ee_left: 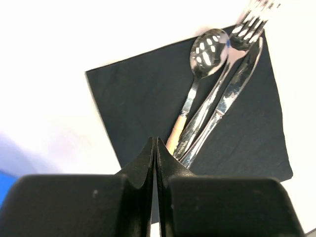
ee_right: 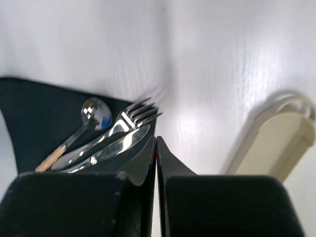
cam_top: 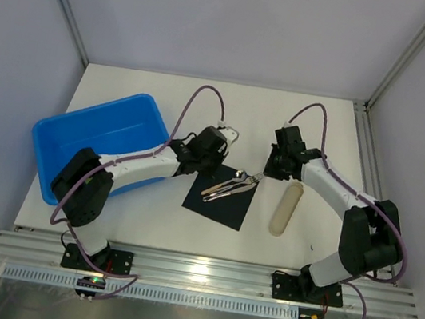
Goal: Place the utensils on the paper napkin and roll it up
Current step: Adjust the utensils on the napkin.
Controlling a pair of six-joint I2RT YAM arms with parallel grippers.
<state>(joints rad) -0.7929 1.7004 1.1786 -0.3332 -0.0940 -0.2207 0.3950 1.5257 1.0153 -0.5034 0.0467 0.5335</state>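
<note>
From the overhead camera I see the black paper napkin (cam_top: 220, 199) lying flat and unrolled at the centre of the white desk (cam_top: 145, 226). The utensils (cam_top: 231, 187) lie on it, bundled side by side: a spoon (ee_left: 210, 47), a fork (ee_left: 247, 29) and a knife (ee_left: 232, 94). Their heads point toward 2 o'clock, and the fork tines poke just past the napkin's corner. My left hand (cam_top: 216, 145) sits at the napkin's 11 o'clock edge, its fingers pressed together with nothing between them. My right hand (cam_top: 272, 169) is at the napkin's 2 o'clock, just beside the fork tines, also closed and empty. A blue tub (cam_top: 97, 145) rests at 9 o'clock, near the napkin but apart from it. A long beige tray (cam_top: 286, 208) lies on the desk at 3 o'clock, also clear of the napkin.
</note>
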